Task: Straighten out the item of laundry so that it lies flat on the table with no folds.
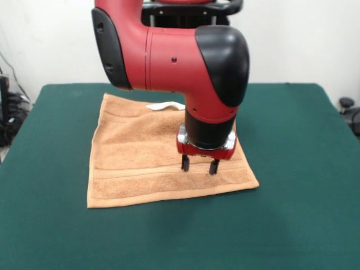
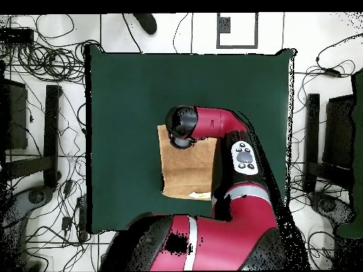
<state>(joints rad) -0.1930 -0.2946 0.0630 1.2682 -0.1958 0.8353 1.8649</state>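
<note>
one towel (image 1: 146,154) flat on table (image 1: 304,169), parted gripper (image 1: 199,164) above its edge

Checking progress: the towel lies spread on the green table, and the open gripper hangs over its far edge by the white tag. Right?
Not quite. In the front view the gripper hangs open over the towel's near border band, across from the white tag. The rest holds.

text: none legible | small white tag (image 1: 166,106) on orange-tan terry towel (image 1: 140,152): no print readable | red and black robot arm (image 1: 169,50): no readable markings
</note>
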